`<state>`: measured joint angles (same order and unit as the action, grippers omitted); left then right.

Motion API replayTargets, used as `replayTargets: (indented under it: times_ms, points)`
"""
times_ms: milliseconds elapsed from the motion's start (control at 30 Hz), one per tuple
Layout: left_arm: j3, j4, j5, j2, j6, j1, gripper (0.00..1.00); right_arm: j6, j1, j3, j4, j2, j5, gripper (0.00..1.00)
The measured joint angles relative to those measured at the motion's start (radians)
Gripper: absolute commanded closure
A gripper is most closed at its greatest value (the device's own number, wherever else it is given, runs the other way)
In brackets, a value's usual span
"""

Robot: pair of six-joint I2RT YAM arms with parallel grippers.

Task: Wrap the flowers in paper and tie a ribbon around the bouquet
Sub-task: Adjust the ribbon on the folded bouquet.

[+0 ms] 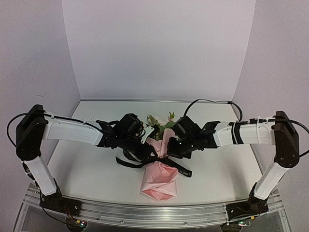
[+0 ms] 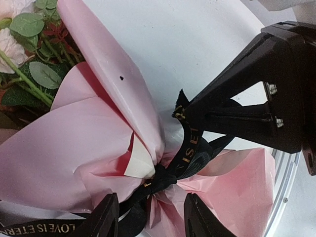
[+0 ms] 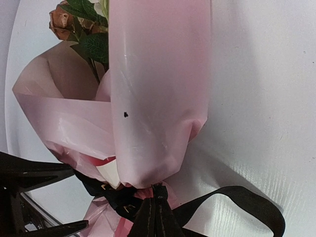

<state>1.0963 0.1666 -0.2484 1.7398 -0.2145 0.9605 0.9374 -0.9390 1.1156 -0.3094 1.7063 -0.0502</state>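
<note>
Left arm (image 1: 72, 129) and right arm (image 1: 244, 133) reach inward; left pincer (image 2: 152, 219) parted, right pincer (image 2: 185, 112) clamped.

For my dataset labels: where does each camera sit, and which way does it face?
Top external: above and behind, facing the table; left arm, right arm show.
Left wrist: beside the bouquet, facing the right gripper; own fingers apart.
Right wrist: low, facing the paper; left gripper shows.
Both wrist views share the ribbon knot.

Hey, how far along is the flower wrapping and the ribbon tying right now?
Wrapping looks done: the paper encloses the flowers. The ribbon is already round the neck and looks knotted. In hand: the right gripper, jaws shut, pinches one ribbon tail; the left gripper straddles the knot, grip unclear. Left: probably snugging the knot and letting go.
</note>
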Motion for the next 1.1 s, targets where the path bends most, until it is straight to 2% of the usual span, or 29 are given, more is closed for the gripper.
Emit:
replayTargets:
  times_ms: [333,667,933,1100]
  points:
    - [0.048,0.026,0.057,0.043,0.192,0.011,0.52,-0.020,0.000,0.000,-0.014,-0.005,-0.002,1.00]
    - [0.049,0.022,0.107,0.054,0.307,0.046,0.53,-0.010,0.000,-0.005,-0.010,-0.007,-0.008,1.00]
    - [0.026,-0.064,0.178,0.065,0.399,0.092,0.56,0.010,0.000,-0.045,0.005,-0.029,-0.014,1.00]
    - [0.008,-0.111,0.177,0.068,0.445,0.097,0.64,0.018,0.000,-0.056,0.013,-0.031,-0.018,1.00]
